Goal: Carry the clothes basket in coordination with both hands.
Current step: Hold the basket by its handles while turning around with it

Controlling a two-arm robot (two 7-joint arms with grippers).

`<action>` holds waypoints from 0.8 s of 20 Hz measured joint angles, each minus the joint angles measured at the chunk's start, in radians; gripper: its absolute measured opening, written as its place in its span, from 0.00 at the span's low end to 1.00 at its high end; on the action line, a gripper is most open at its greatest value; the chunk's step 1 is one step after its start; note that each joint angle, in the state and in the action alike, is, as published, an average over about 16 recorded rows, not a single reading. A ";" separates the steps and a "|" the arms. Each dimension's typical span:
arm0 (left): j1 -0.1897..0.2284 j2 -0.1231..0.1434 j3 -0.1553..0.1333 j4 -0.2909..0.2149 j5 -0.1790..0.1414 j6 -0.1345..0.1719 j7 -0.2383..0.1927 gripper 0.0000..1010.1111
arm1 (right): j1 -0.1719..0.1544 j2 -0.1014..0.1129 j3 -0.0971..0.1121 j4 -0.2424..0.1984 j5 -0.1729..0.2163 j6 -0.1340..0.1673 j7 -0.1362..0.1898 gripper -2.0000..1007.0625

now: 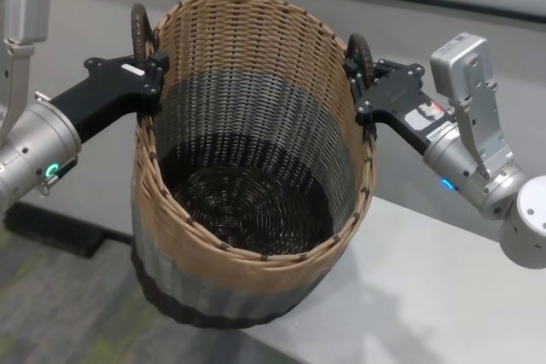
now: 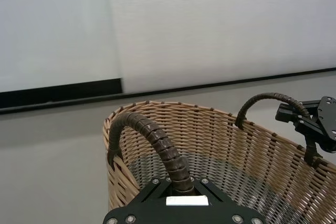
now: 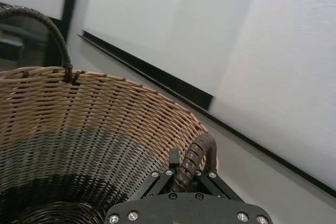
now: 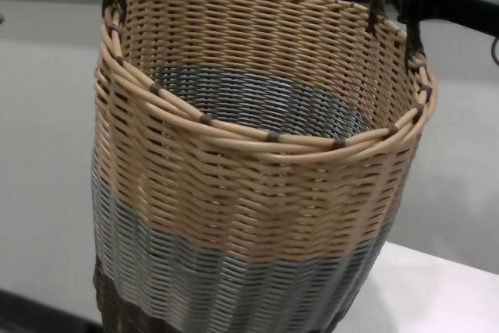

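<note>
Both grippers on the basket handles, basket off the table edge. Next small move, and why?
Probably keep both arms level and translate together. The left gripper and right gripper are each shut on a dark brown loop handle of the round tan, grey and brown wicker basket, which hangs tilted, partly beyond the grey table.

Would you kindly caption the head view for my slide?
Both grippers, left and right, clamp the empty basket's handles.

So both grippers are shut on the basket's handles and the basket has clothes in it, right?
Not quite. The basket is empty: the head view shows its bare woven bottom. The rest holds: left gripper and right gripper are each shut on a handle.
</note>
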 joint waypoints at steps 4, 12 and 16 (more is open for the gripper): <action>0.000 0.000 0.000 0.000 0.000 0.000 0.000 0.00 | 0.000 0.000 0.000 0.000 0.000 0.000 0.000 0.07; 0.000 0.000 0.000 0.000 0.000 0.000 0.000 0.00 | 0.000 0.000 0.000 0.000 0.000 0.000 0.000 0.07; 0.000 0.000 0.000 0.000 0.000 0.000 0.000 0.00 | 0.000 0.000 0.000 0.000 0.000 0.000 0.000 0.07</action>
